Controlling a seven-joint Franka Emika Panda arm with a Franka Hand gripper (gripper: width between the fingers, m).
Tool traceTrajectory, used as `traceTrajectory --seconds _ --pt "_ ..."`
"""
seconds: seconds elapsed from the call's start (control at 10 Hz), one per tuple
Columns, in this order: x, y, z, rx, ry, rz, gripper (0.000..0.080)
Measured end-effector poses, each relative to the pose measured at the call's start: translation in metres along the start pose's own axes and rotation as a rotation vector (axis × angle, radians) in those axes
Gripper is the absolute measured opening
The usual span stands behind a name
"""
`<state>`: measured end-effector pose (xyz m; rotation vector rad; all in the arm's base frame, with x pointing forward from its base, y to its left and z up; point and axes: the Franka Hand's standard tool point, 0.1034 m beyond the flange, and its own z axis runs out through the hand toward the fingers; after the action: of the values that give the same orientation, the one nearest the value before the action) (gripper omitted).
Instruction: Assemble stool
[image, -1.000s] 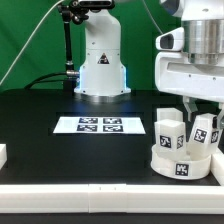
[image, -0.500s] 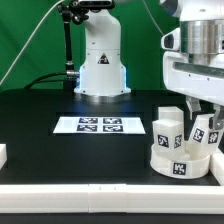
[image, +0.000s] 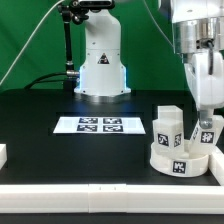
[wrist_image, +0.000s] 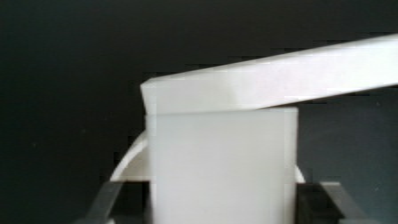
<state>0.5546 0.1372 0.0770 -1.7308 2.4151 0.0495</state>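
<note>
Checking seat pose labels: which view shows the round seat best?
Exterior view: the seat shows whole, its rim tag readable, one leg standing in it. Wrist view is filled by a white leg; no seat identifiable.

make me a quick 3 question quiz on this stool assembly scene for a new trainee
1. True or false: the round seat lies on the marker board.
2. How many legs stand upright in the seat with no gripper on them? A) none B) one C) three
3. Fill in: in the exterior view, the gripper is down over the leg on the seat's ____ side.

Key
1. False. The seat sits on the black table, apart from the board, toward the exterior view's right.
2. B. One free leg stands on the seat's left side in the exterior view.
3. Right.
</note>
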Motion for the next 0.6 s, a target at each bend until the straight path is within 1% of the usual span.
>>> traceTrajectory --seconds 0.1,0.4,0.6 --pt "-0.0002 -0.0008 0.0 0.007 -0.007 0.068 0.0338" --pt "0.0012 -0.0021 -0.0004 0.006 -0.025 0.177 0.0338" --pt "0.0008 -0.0013 0.0004 0.005 -0.028 0.157 0.0339"
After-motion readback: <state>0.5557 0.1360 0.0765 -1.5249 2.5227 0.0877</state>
